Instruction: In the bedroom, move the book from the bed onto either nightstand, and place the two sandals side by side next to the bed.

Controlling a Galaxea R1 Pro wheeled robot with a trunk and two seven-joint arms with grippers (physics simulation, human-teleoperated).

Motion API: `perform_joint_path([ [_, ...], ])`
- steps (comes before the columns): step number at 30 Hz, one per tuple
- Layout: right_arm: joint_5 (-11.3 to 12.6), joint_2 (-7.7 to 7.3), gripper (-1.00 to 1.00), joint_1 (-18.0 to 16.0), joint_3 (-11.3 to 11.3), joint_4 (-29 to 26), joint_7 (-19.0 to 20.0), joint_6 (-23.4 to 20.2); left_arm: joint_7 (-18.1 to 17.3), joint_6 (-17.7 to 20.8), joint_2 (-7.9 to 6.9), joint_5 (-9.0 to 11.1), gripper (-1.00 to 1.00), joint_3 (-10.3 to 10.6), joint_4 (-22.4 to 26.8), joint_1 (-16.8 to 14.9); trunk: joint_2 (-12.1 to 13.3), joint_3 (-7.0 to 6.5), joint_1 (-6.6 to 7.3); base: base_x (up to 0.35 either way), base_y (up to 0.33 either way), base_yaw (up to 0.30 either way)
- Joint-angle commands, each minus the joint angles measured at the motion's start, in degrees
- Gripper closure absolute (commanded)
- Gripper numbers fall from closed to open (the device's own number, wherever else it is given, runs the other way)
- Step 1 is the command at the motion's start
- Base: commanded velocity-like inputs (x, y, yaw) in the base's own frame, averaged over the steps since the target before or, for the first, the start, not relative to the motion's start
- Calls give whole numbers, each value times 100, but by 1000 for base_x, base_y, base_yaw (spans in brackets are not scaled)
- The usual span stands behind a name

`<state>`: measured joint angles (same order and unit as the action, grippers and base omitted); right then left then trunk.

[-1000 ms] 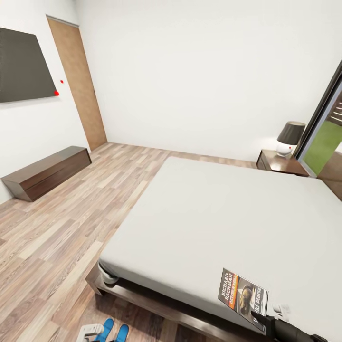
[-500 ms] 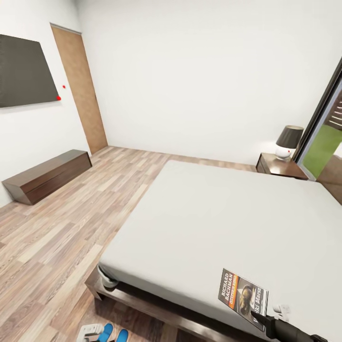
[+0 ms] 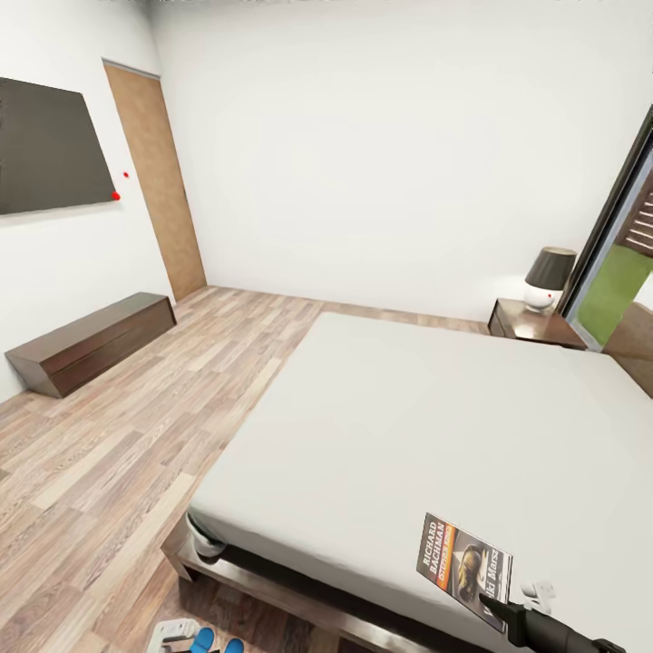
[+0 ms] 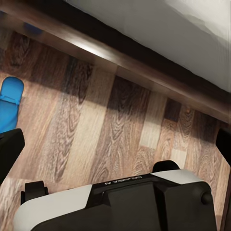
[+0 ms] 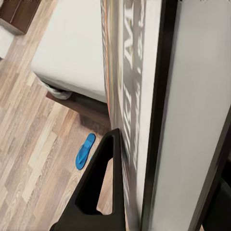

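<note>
1. Bedroom, head view: white walls, wood-plank floor [image 3: 109,453], a brown door [image 3: 156,181] at the far left corner and a dark wall panel [image 3: 50,145] on the left wall
2. Long low cabinet [image 3: 91,343]: dark brown, standing against the left wall below the panel, well apart from the bed
3. Bed [image 3: 426,426]: light grey mattress on a dark wood frame, occupying the right half of the head view
4. Nightstand [image 3: 533,324]: dark brown, at the far side of the bed beside the dark-framed window [image 3: 617,263]; a lamp [image 3: 548,277] with a dark shade stands on its top
5. Book [image 3: 464,567]: dark cover with an orange band and white lettering, at the near edge of the mattress; in the right wrist view its cover [image 5: 127,96] lies edge-on between the two dark fingers
6. Right gripper [image 3: 504,615]: closed narrowly on the near corner of the book, one finger [image 5: 98,183] against the cover and the other on the opposite face
7. Sandals [image 3: 216,642]: two bright blue soles on the floor close to the near bed frame, lying side by side at the bottom edge of the head view; one sandal [image 4: 9,103] appears beside the left gripper
8. Left gripper [image 4: 113,144]: fingers spread wide over bare floor planks, holding nothing, near the bed frame
</note>
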<state>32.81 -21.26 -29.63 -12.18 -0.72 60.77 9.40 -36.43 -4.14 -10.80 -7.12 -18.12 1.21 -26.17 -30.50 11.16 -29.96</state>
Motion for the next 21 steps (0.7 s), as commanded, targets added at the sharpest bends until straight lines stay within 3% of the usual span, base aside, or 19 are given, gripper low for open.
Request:
perform_joint_path([
  [1, 33, -1, 100, -6, -47, 4, 9, 36, -10, -43, -2, -61, -100, -34, -7, -5, -9, 0, -2, 0, 0, 0],
  [21, 33, -1, 100, -5, -47, 6, 5, 36, -11, -43, -2, -61, -100, -34, -7, -6, -9, -185, -2, 0, 0, 0],
])
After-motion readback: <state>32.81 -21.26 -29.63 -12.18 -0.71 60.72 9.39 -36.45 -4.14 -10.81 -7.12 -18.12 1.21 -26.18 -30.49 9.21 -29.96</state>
